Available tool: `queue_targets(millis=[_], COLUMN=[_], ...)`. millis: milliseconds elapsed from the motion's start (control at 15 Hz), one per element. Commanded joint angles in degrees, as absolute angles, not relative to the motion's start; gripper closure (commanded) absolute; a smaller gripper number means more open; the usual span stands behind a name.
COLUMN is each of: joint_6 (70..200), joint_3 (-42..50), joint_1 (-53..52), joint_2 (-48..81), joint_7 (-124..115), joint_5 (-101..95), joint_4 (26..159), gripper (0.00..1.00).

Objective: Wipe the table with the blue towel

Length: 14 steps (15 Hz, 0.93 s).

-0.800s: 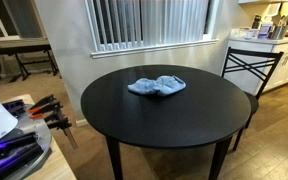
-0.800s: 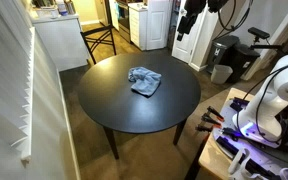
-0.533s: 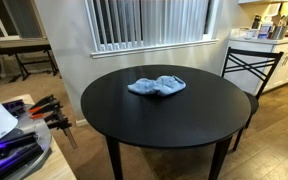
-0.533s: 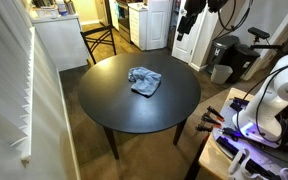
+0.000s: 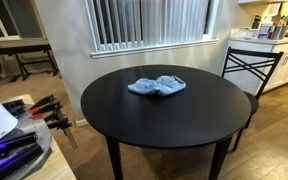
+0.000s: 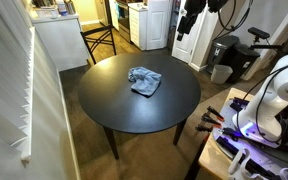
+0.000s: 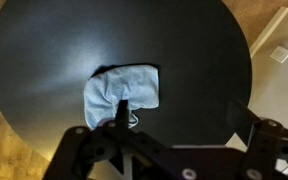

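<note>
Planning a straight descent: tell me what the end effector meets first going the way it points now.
Most likely the crumpled blue towel on the round black table: the end effector points down at it in the wrist view, nothing between. Depth is unclear, so it might land beside the cloth.

A round black table (image 6: 134, 112) stands on the wooden floor. The blue towel (image 6: 144, 80) lies crumpled on the table top, off centre toward its far edge. High above the towel hangs the dark end effector (image 6: 187, 27). Its jaws are parted. A black chair (image 6: 100, 42) stands just behind the table's far left edge. A dark bin (image 6: 222, 72) sits on the floor to the table's right.
</note>
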State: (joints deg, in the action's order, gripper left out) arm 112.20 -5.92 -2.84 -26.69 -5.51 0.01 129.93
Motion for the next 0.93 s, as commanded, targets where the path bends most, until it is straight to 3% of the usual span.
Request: queue_targets(millis=[0,867], joint_6=[112.1,112.5], joint_3=[-5.7,-5.8], joint_1=[-3.1,-2.8], joint_2=[-26.6,-23.9], joint_7=[-5.6,-6.1], joint_5=[-0.1,-0.3], joint_4=[129.8,128.4], gripper=[0.00,0.00])
